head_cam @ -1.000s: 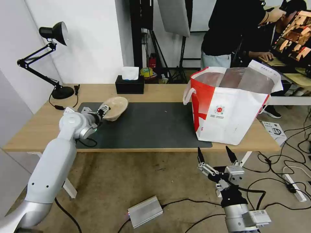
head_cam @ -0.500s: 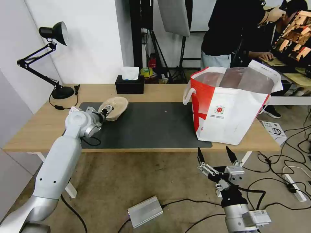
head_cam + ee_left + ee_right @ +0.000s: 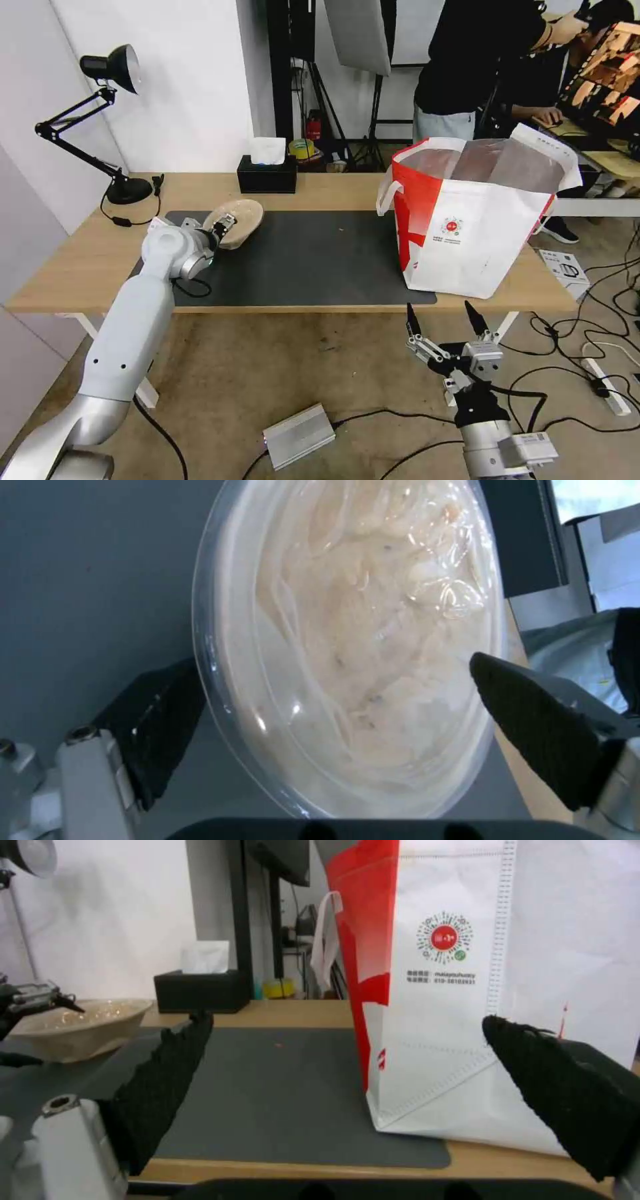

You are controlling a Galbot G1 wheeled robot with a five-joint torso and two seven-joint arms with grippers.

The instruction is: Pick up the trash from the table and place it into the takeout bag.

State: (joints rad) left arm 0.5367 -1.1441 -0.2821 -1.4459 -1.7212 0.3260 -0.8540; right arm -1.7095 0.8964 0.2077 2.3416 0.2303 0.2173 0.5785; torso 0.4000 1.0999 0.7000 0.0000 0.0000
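A beige crumpled bowl (image 3: 243, 215) with clear film inside lies tilted on the left part of the dark grey mat (image 3: 320, 257) on the table (image 3: 333, 188). My left gripper (image 3: 223, 225) is open at its near rim. In the left wrist view the bowl (image 3: 360, 630) lies between the two spread fingers (image 3: 533, 720) of that gripper (image 3: 333, 661). The takeout bag (image 3: 480, 233) stands open at the table's right end. My right gripper (image 3: 438, 308) hangs open in front of the table's front edge, facing the bag (image 3: 453, 990) and the bowl (image 3: 80, 1032).
A black tissue box (image 3: 267, 175) sits at the table's back edge. A black desk lamp (image 3: 127, 190) stands at the back left corner. Cables and a silver box (image 3: 299, 437) lie on the floor. A person stands behind the bag.
My left arm has pushed forward and to the right, bringing its fingers further around the bowl's near rim. The bowl has barely shifted. The right arm has not moved.
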